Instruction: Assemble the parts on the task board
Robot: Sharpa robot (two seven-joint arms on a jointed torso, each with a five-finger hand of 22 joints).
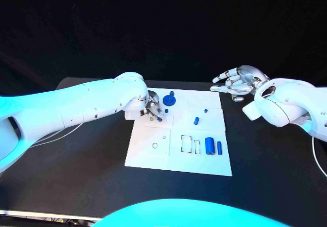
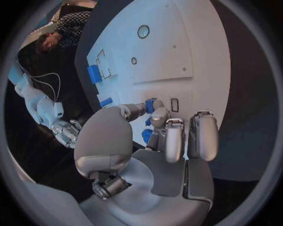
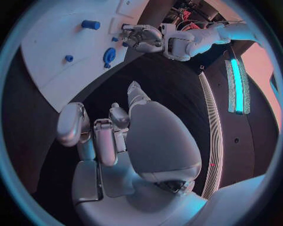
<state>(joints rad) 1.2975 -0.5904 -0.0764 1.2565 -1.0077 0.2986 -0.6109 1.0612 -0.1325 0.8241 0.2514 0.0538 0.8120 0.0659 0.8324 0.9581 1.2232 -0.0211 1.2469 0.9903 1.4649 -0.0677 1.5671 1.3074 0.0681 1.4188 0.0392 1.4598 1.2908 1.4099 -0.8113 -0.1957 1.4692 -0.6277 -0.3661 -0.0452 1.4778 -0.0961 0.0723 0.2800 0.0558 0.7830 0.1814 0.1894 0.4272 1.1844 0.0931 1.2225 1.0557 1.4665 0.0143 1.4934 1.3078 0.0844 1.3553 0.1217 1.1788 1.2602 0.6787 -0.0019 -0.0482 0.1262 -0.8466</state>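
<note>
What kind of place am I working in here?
Probably a robot test bench or lab: a black table with a white task board of small blue parts, dark surroundings, and cables behind the left arm.

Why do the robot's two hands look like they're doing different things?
The left hand is over the white board, while the right hand hangs off the board, above the black table. The left hand pinches a small blue part above the board; the right hand holds nothing, its fingers apart. Both are silver hands on white arms.
</note>
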